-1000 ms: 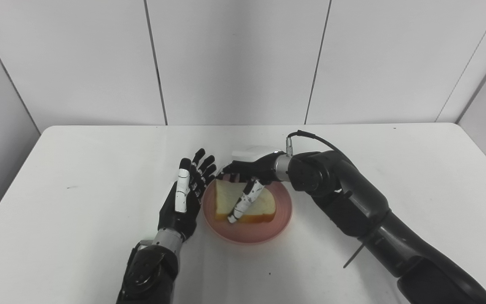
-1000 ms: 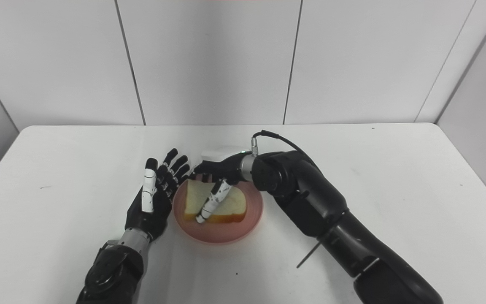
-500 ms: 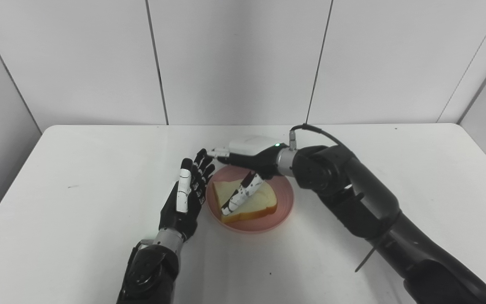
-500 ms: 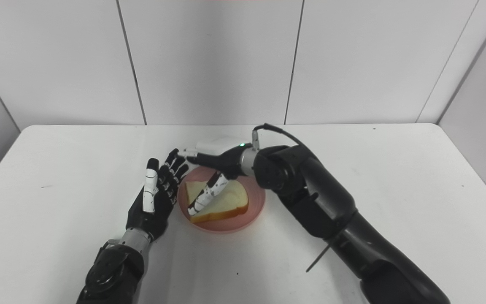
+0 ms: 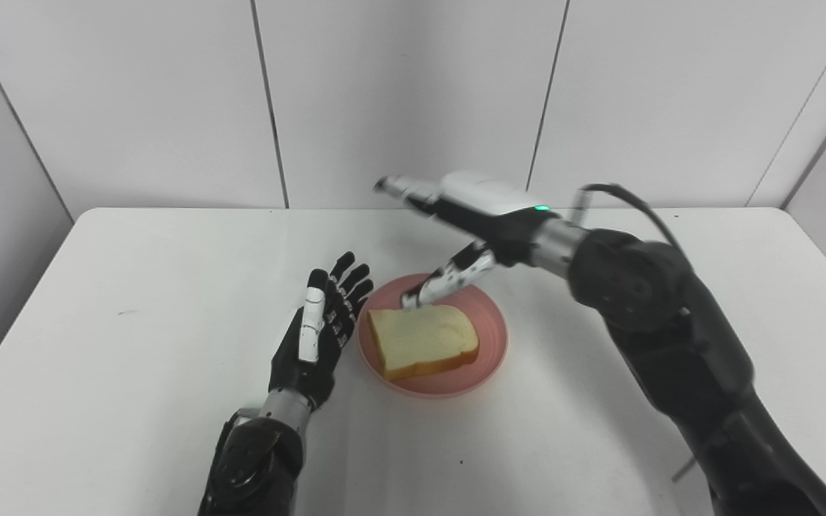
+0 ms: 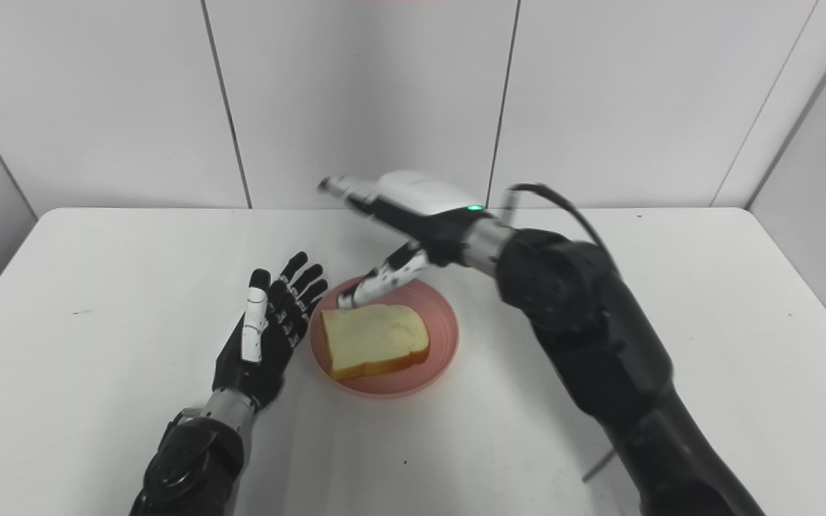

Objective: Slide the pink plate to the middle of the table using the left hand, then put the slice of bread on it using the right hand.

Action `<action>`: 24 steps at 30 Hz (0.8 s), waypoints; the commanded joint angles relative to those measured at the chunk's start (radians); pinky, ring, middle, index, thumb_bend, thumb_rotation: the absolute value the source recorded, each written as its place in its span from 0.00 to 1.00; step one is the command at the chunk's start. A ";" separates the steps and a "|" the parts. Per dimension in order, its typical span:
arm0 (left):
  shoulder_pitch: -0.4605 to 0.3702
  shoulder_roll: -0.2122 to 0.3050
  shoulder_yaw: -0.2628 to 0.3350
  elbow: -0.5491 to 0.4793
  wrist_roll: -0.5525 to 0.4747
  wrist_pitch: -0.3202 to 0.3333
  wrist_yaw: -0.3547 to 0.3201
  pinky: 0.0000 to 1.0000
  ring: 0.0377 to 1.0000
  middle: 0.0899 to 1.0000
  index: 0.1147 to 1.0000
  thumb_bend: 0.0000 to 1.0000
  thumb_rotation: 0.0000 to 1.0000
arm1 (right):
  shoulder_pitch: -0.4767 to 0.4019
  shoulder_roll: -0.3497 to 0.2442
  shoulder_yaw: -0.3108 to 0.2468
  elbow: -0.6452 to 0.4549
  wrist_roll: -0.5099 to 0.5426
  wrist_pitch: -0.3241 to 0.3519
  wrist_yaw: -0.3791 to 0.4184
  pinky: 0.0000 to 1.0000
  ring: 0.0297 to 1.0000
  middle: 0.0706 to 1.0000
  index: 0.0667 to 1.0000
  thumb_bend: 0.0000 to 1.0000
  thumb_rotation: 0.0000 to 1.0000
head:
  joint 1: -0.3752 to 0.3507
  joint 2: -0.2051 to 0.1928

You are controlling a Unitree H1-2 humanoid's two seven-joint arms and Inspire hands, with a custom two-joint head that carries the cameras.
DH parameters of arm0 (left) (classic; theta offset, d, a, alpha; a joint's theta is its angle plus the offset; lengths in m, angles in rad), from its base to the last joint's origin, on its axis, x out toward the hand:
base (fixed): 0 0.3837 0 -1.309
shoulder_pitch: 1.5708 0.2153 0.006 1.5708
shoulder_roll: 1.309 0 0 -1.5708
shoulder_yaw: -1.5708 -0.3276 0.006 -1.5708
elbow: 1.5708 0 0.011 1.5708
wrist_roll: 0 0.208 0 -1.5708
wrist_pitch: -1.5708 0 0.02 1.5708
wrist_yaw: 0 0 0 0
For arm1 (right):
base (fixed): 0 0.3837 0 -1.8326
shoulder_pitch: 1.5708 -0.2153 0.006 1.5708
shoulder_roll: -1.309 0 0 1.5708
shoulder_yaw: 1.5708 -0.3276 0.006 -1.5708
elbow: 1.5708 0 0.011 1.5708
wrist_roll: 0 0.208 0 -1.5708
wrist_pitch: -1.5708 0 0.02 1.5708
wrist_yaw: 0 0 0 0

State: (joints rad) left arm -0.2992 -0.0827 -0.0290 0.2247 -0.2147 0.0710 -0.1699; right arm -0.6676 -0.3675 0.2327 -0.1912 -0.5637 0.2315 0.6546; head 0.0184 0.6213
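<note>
The pink plate sits near the middle of the white table. A slice of bread lies flat on it. My left hand is open, fingers spread, standing on edge just left of the plate's rim. My right hand is open and empty, raised above the plate's far side, its thumb pointing down toward the bread without touching it. The same scene shows in the right eye view, with the bread on the plate.
Grey wall panels stand behind the table's far edge. My right forearm reaches across the table's right half. The table's left and right edges drop off beside side walls.
My right hand has let go of the bread, opened and lifted up and back from the plate. The bread now lies flat. The left hand has stayed in place.
</note>
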 commanded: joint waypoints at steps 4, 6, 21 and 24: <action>0.046 0.011 0.013 -0.061 0.008 0.052 0.023 0.95 0.94 0.93 0.93 0.81 0.97 | 0.142 0.041 -0.132 -0.020 0.071 0.036 -0.172 0.84 0.97 1.00 1.00 0.95 0.90 | -0.012 -0.016; 0.056 0.013 0.014 -0.086 0.014 0.052 0.028 0.96 0.94 0.93 0.92 0.81 0.97 | 0.210 0.074 -0.171 -0.030 0.095 0.046 -0.233 0.88 0.99 1.00 1.00 0.92 0.97 | -0.019 -0.021; 0.102 0.008 -0.008 -0.161 0.081 -0.001 0.057 1.00 0.98 0.98 0.96 0.82 0.98 | 0.469 0.317 -0.332 0.045 0.482 -0.167 -0.515 1.00 1.00 1.00 1.00 0.69 1.00 | -0.018 -0.040; 0.110 0.008 -0.011 -0.156 0.088 -0.045 0.052 1.00 1.00 1.00 1.00 0.80 0.98 | 0.478 0.336 -0.341 0.055 0.555 -0.168 -0.520 1.00 1.00 1.00 1.00 0.62 1.00 | -0.014 -0.042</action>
State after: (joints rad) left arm -0.1879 -0.0723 -0.0366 0.0852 -0.1321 0.0616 -0.1196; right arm -0.1637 -0.0332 -0.1004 -0.1146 -0.0462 0.1177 0.1443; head 0.0015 0.5799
